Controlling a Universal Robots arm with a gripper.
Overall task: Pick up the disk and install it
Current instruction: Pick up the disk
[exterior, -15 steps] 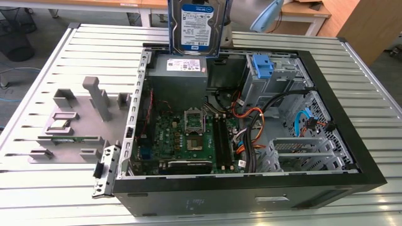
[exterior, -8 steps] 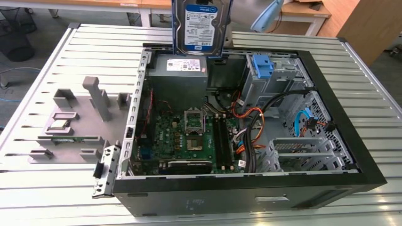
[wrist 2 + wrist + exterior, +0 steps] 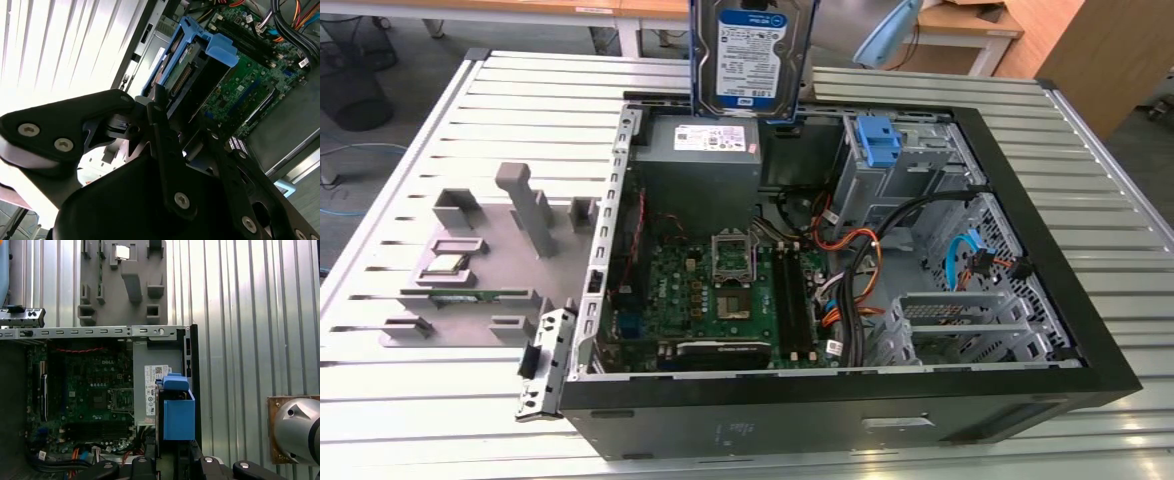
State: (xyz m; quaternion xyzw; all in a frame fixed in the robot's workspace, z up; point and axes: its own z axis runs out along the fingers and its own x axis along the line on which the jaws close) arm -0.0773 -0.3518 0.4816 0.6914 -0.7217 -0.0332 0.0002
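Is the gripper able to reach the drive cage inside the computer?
Probably yes. The case lies open, nothing covers the cage, and the gripper holds the disk in the air above it.

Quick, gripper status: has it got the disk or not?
Gripper: shut on the disk, holding it over the open computer case.

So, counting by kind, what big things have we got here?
Disk: 1
Open computer case: 1
Grey parts holder: 1
Slatted table: 1
Total: 4
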